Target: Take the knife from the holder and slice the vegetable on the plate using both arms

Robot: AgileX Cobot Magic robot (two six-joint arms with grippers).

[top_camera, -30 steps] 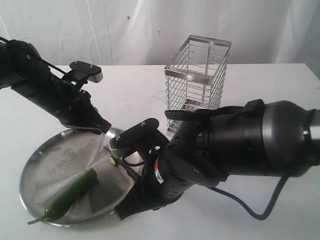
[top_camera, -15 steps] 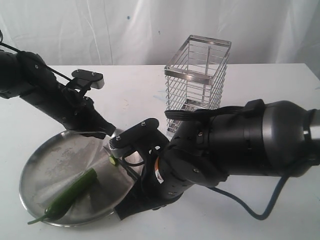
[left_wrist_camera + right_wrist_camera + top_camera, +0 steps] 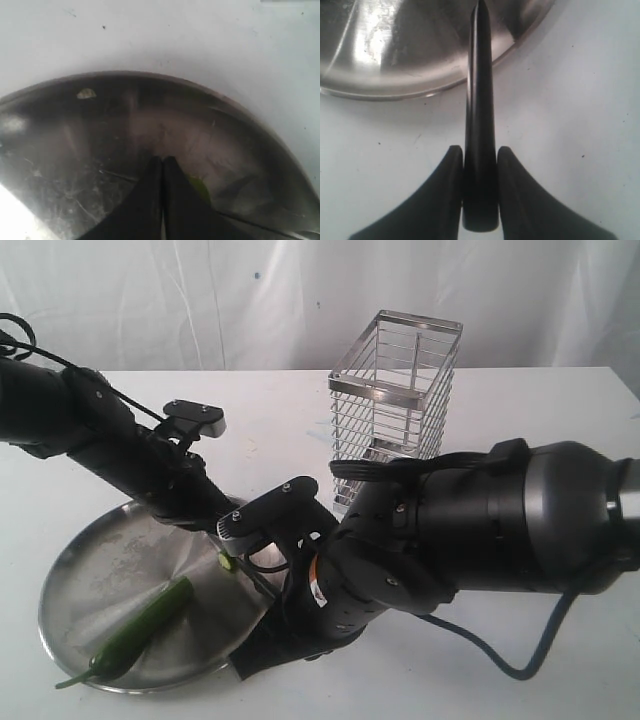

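Right arm (image 3: 480, 530): black, glossy rounded shell; orange sticker (image 3: 316, 590) fixed behind wrist; dark cable (image 3: 500, 660) looped under forearm. Left arm (image 3: 80, 420): black; thin cables (image 3: 60, 358) strung along forearm; grey-tipped bracket (image 3: 197, 417) mounted above wrist.

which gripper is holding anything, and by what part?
The right gripper clamps the knife by its handle end, with the tip reaching over the plate. The left gripper is shut on nothing.
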